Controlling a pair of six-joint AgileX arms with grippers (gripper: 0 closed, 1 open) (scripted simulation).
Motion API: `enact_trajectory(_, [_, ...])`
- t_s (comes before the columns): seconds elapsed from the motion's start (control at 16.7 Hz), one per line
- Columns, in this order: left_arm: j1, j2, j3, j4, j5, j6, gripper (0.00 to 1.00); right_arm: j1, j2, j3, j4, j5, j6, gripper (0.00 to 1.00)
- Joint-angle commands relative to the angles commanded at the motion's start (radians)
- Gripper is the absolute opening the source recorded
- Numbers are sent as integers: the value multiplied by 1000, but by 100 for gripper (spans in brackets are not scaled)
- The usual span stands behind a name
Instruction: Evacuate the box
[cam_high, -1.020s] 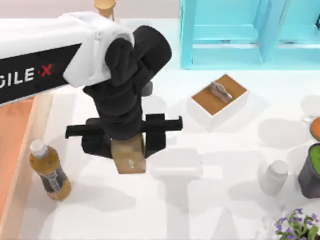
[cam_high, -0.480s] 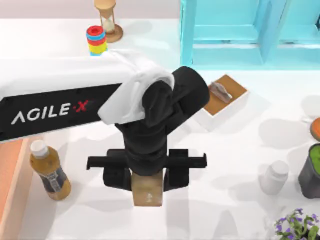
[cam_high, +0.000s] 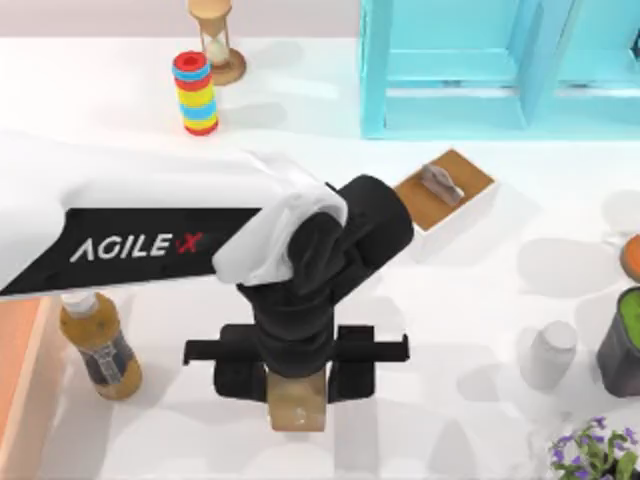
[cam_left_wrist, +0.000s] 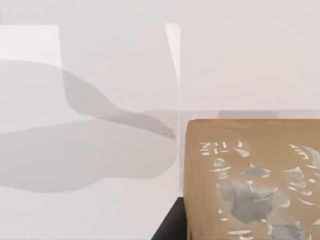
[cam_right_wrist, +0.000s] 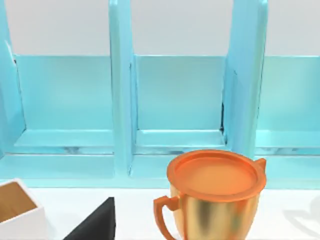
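— With the tan block (cam_high: 296, 402) clamped between my left gripper (cam_high: 296, 362) fingers, how far along are you?

— Partway, I judge. At the table's left edge I see a strip of the box (cam_high: 18, 370), its orange floor and light-wood wall. The block hangs over bare white table right of it, so that piece is out of the box but not set down. What else lies inside I cannot tell; my own arm covers it.

— What's nearby?

— Going left to right: a juice bottle (cam_high: 97, 342) just beside the box wall, a coloured ring stack (cam_high: 197, 93) and hourglass (cam_high: 215, 38) at the back, the white lidded box (cam_high: 447, 197), a white bottle (cam_high: 549, 354), then a dark cup (cam_high: 622, 345). The bottle near my arm is the one to avoid.

— Right arm?

— Parked, facing the blue shelf (cam_right_wrist: 180, 100) and an orange-lidded gold cup (cam_right_wrist: 215, 197); grip state, cannot tell.
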Motion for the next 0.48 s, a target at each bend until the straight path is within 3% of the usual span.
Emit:
enact_trajectory(0.24, [0, 6, -9, 11, 0, 0, 0, 0, 0, 0, 0, 0, 0, 100])
enact_trajectory(0.48, [0, 6, -9, 11, 0, 0, 30, 0, 0, 0, 0, 0, 0, 100])
